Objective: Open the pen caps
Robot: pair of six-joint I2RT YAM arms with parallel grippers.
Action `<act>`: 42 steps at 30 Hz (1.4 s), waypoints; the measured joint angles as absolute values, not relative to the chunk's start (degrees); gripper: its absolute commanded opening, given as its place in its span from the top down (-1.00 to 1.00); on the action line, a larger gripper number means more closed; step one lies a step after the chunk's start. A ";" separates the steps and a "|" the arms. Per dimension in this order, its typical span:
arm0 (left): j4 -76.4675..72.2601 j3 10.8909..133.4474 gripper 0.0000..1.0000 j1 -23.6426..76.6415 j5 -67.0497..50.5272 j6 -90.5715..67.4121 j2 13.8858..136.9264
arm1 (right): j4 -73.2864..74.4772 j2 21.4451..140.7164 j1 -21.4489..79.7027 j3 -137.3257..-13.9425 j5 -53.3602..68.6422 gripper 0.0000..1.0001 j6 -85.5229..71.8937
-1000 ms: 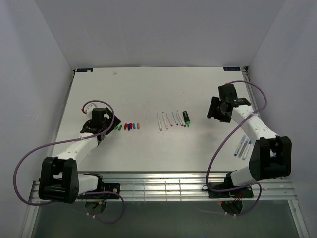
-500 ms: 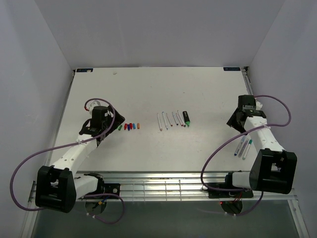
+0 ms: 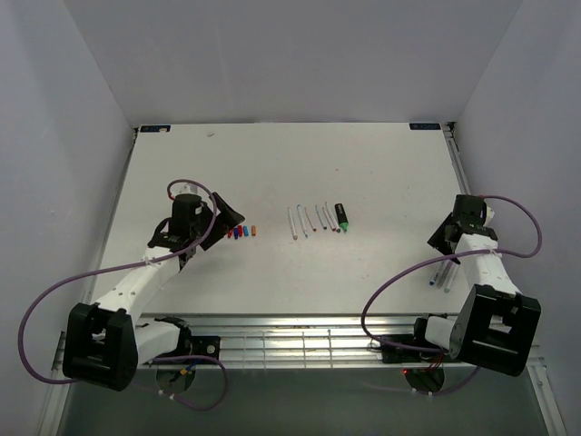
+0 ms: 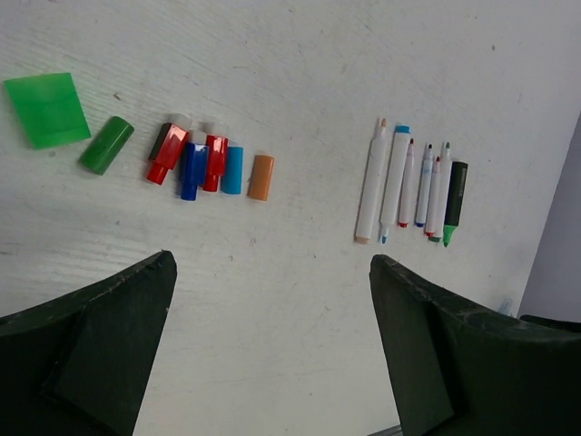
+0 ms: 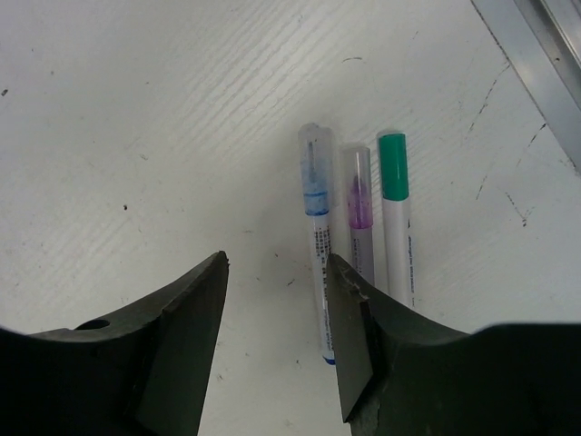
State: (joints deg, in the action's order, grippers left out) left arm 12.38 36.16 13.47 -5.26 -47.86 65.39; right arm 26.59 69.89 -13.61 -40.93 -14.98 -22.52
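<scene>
Looking down from the top view, we saw that the right gripper point(image 3: 451, 238) had moved a little further right on the right side of the frame, where it hung a second before. It stood over three capped pens point(image 3: 445, 272). In its wrist view, the right gripper point(image 5: 275, 272) had its jaws partly apart with nothing gripped. The blue-capped pen point(image 5: 316, 209) lay in the gap close by the right-hand finger point(image 5: 349, 345). The purple-capped pen point(image 5: 359, 218) and the green-capped pen point(image 5: 394, 218) lay just beside it. We could not tell whether the finger touched the pen.

The left gripper point(image 3: 227, 218) had crept a little rightward and now covered the left end of the loose pen caps point(image 3: 241, 232). Its jaws gaped wide and held nothing. The pen caps point(image 4: 200, 163) sat in a row at upper left of its wrist view. The uncapped pens point(image 4: 408, 186) and the black marker point(image 4: 456, 195) lay at right, unmoved.
</scene>
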 measured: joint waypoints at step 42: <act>7.29 36.10 -0.96 14.74 -11.70 -47.09 64.29 | 20.80 67.75 -14.68 -33.58 -13.67 0.03 -22.04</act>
